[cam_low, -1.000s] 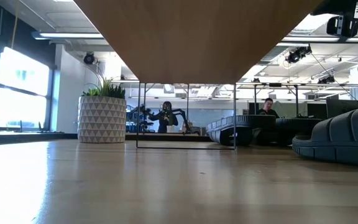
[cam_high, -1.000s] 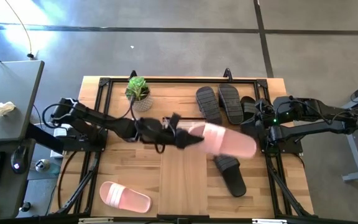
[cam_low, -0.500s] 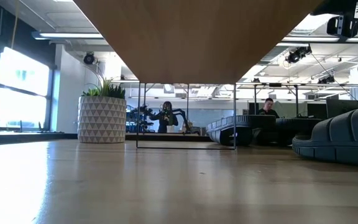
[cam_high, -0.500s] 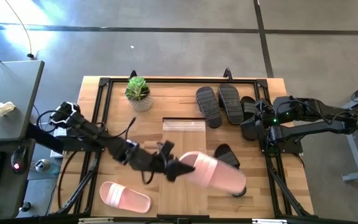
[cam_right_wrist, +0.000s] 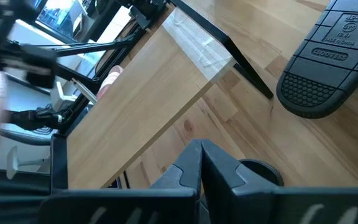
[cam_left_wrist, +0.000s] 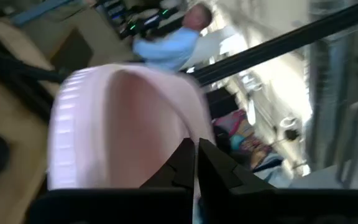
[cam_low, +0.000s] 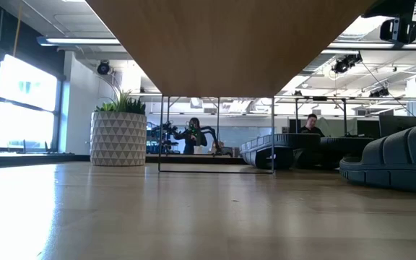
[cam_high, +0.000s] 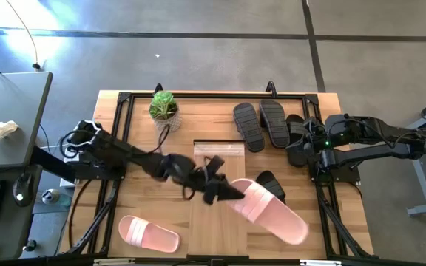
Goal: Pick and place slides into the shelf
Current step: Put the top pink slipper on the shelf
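The left claw (cam_high: 224, 190) reaches over the middle of the butcher-block wooden surface (cam_high: 124, 207), its fingers clamped on the edge of a pale pink open-toed slide sandal (cam_high: 268, 210) that it holds above the low narrow shelf with the light-wood plank top (cam_high: 213, 229), angled toward the surface's near right corner. The left wrist view shows the same pale sandal (cam_left_wrist: 120, 124) right against the closed dark fingers (cam_left_wrist: 185, 165). A second pale pink slide (cam_high: 149, 234) lies flat near the near left corner. Two black ribbed-sole slides (cam_high: 261, 124) lie side by side, soles up, by the far edge, right of centre, and another black slide (cam_high: 271, 185) peeks out from under the held one. A small potted green plant in a patterned white pot (cam_high: 164, 109) stands near the far left corner. The right claw (cam_high: 296, 151) waits by the right edge, fingers together and holding nothing, just beside further black slides (cam_high: 296, 127).
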### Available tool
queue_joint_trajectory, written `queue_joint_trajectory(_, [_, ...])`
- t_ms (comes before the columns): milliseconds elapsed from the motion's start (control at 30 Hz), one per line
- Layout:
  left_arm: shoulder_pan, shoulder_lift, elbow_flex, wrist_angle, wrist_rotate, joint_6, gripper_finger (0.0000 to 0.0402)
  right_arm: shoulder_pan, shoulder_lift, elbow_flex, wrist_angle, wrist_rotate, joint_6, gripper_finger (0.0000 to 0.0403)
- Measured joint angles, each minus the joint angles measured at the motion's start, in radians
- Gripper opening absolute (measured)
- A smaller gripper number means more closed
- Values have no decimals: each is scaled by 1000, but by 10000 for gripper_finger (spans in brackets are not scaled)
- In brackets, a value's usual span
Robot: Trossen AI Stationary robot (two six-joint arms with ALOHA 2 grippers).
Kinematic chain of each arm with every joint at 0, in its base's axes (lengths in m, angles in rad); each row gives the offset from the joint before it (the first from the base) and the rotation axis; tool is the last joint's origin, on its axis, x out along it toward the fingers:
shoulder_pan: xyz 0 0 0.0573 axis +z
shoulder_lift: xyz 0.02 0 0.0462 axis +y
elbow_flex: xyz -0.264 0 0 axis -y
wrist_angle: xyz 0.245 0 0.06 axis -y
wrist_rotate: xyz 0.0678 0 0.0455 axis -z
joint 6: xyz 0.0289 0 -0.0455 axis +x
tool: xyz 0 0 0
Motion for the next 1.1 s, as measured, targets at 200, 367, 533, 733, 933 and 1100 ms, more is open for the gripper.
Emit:
queue_joint_trajectory(200, [122,-10,2,-37,53,42,0,0,0,0,-11,0,23,0])
queue_joint_trajectory(367, [179,-11,-17,-21,77,43,0,0,0,0,-12,7,41,0])
queue_joint_trajectory(533, [198,-8,-214,302,91,-103,0,0,0,0,-12,38,43,0])
queue_joint_trajectory(733, [182,-29,-523,810,-71,-265,0,0,0,0,-13,39,66,0])
queue_joint_trajectory(933, [129,-182,-694,706,-240,-277,0,0,0,0,-9,42,73,0])
queue_joint_trajectory(1100, [68,-371,-678,420,-314,-213,0,0,0,0,-8,60,77,0])
